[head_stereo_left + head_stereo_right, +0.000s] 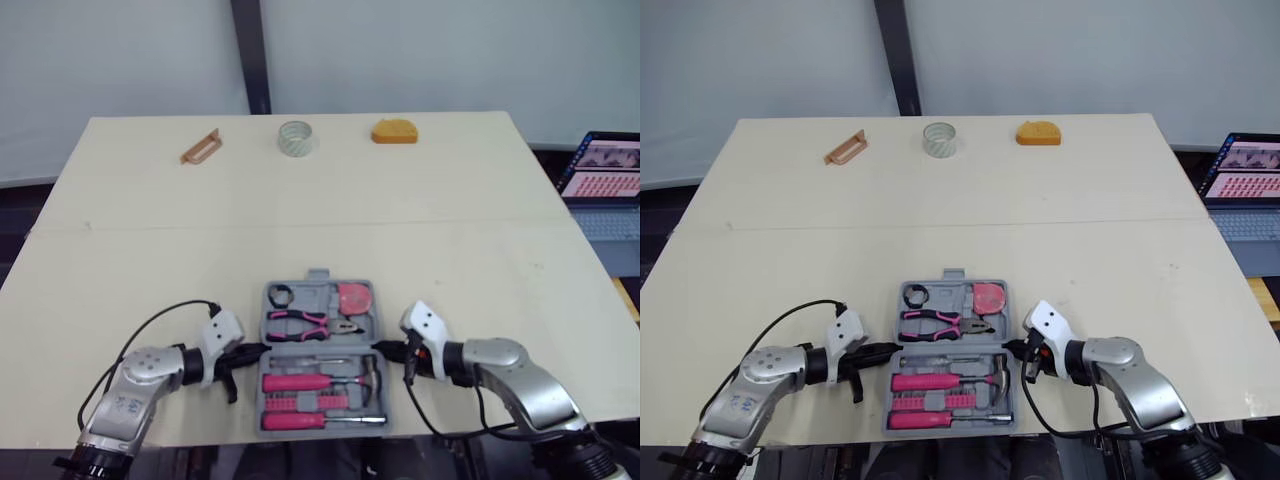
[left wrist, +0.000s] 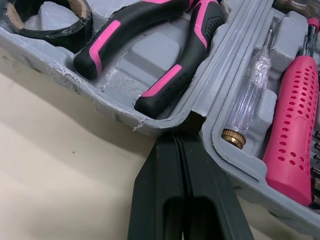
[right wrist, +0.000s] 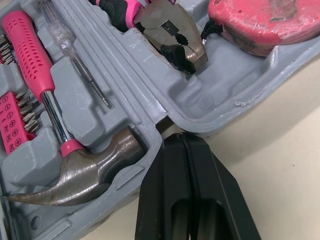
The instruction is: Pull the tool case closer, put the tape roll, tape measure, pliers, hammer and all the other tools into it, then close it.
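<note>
The open case [image 1: 317, 276] lay between the left gripper [image 1: 254, 351] and right gripper [image 1: 384, 348], both pressed together, empty, tips touching its hinge sides.

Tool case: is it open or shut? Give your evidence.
Open. The tool case lies spread flat, its pliers and hammer showing in their moulded slots.

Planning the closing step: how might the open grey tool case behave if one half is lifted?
The grey plastic tool case probably folds rigidly along its middle hinge. Holding the steel-headed hammer and pink-handled pliers, it likely feels heavy. Moulded recesses seat both, so they may stay put.
</note>
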